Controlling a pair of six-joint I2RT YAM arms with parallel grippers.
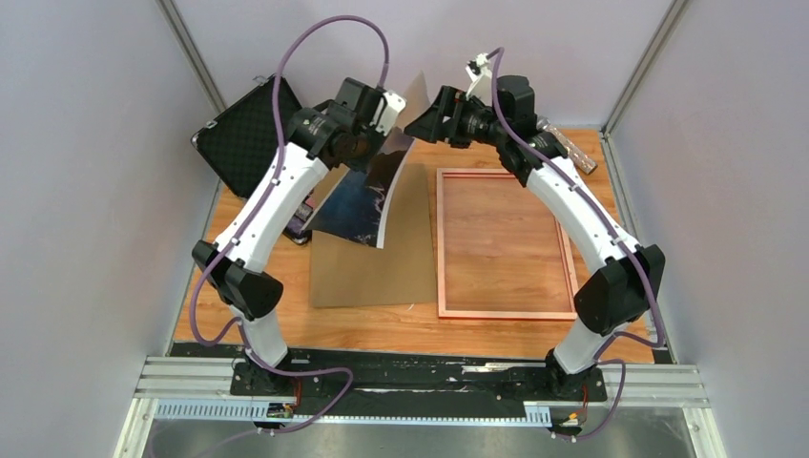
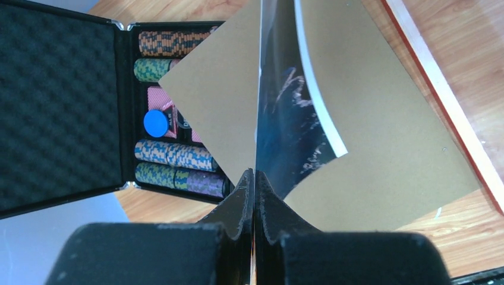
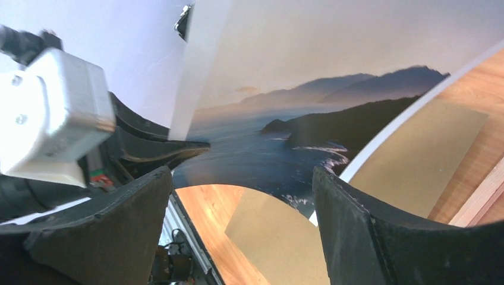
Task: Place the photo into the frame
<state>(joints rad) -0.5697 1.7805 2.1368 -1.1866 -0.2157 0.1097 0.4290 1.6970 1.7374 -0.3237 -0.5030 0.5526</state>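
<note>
My left gripper (image 1: 389, 122) is shut on one edge of the photo (image 1: 367, 196) and holds it up off the table. The print hangs curved, sea and cliffs facing right. In the left wrist view the jaws (image 2: 254, 178) pinch the photo (image 2: 285, 119) edge-on. My right gripper (image 1: 423, 120) is open and empty, facing the photo's picture side. In the right wrist view (image 3: 242, 175) the photo (image 3: 279, 139) fills the space ahead of the spread fingers (image 3: 350, 214), not touching them. The frame (image 1: 442, 248) lies flat on the table at the right, pinkish-copper face up, also in the left wrist view (image 2: 443, 89).
A plain brown backing board (image 1: 367, 262) lies flat under the hanging photo, left of the frame. An open black foam-lined case (image 1: 243, 134) with poker chips (image 2: 172, 155) stands at the back left. A metallic object (image 1: 572, 148) lies at the back right. Grey walls enclose the table.
</note>
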